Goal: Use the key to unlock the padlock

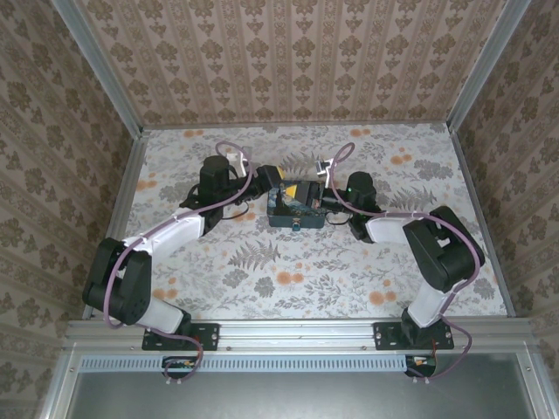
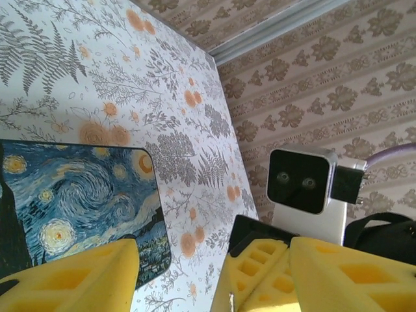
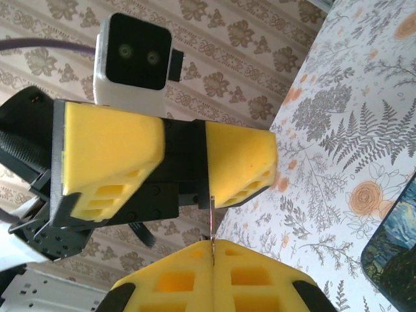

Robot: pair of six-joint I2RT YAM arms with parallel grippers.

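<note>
Right wrist view is showing your right gripper (image 3: 212, 242) clamping the faces of the key (image 3: 211, 218), seemingly thin, stiff and slippery, while the left gripper (image 3: 185, 162) is gaping apart.

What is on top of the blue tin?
On the blue tin nothing rests where its lid shows; the open left gripper and shut right gripper hover over its far edge, hiding that part.

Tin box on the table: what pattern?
Rectangular tin box: swirling blue night sky, yellow stars; left wrist view.
</note>
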